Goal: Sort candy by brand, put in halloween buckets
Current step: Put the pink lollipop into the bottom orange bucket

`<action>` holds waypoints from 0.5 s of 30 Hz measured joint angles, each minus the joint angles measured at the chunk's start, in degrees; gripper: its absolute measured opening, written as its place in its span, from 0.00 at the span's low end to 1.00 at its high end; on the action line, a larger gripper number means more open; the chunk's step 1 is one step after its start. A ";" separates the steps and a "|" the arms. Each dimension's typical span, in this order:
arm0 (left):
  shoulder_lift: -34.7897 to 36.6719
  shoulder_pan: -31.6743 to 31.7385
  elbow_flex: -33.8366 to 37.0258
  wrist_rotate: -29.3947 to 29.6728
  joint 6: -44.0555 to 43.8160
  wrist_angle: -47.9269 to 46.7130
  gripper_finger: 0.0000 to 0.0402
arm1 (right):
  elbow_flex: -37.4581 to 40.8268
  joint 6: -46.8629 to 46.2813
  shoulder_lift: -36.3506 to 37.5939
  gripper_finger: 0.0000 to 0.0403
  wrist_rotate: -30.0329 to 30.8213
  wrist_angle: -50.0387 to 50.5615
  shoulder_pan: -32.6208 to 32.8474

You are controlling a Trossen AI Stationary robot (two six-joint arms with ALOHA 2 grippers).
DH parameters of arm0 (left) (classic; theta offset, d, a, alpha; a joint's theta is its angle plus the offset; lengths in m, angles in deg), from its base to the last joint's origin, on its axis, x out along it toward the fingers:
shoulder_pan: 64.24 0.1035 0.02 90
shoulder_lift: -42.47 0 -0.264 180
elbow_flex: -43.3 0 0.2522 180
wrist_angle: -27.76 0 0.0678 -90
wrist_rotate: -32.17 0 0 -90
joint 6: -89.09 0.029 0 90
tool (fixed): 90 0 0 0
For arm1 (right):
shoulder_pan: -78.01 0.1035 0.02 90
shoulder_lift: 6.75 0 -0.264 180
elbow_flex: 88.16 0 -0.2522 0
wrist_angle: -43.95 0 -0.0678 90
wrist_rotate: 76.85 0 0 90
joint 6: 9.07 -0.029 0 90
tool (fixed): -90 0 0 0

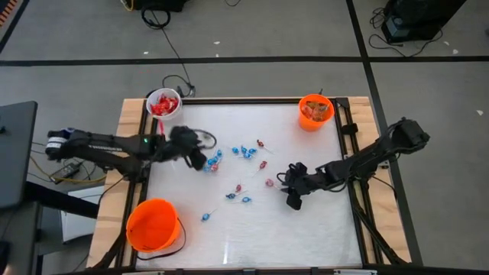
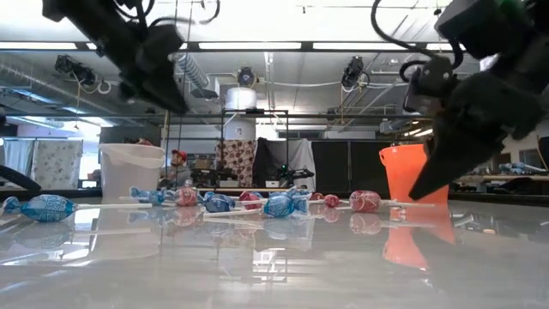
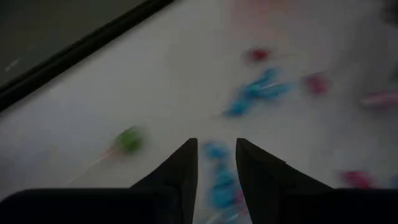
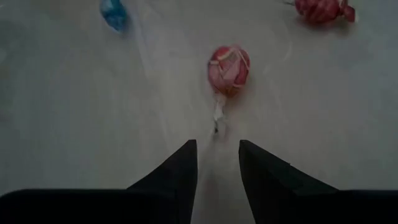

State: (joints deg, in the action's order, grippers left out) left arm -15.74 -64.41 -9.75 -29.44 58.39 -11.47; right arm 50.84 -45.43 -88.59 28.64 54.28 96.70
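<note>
Grey floor with cables surrounds the white tabletop (image 1: 244,229), and across it, at table height, we see a workshop with ceiling strip lights. We find three buckets near the corners: a white bucket (image 1: 163,104) holding red packets at the far left, a small orange bucket (image 1: 315,111) with candy inside at the far right, and a big orange bucket (image 1: 153,226) at the near left. Loose candy (image 1: 244,151) lies scattered over the middle of the tabletop: blue-wrapped pieces and pink lollipops on sticks, plus one green piece (image 3: 129,140) we see blurred in the left wrist view.

We see the left gripper (image 1: 200,160) reaching in from the left, above the left end of the scatter, with blue pieces (image 3: 219,180) below its jaws. Those jaws stand slightly apart and pinch nothing. The right gripper (image 1: 291,191) comes in from the right and hangs over the tabletop just right of the candy. Its jaws are also a little apart and empty, pointing at a pink lollipop (image 4: 229,68) whose stick end lies just ahead of the tips; we see no contact with it. Another pink piece (image 4: 320,9) and a blue one (image 4: 113,12) lie farther off.
</note>
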 joint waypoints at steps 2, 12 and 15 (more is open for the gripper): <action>-1.02 -3.28 1.82 -0.18 3.18 7.13 0.28 | 0.00 0.37 -2.37 0.33 0.44 -1.59 -0.22; -11.86 -11.11 3.26 -0.67 11.09 18.14 0.28 | -0.13 2.70 -8.25 0.29 1.73 -9.19 -0.32; -15.56 -12.51 3.32 -2.55 10.80 21.89 0.28 | -0.11 4.11 -8.08 0.19 1.74 -9.23 -0.38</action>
State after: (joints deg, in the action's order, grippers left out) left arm -31.29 -76.92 -6.43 -31.99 69.19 10.41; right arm 50.73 -41.32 -96.67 30.38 45.05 96.32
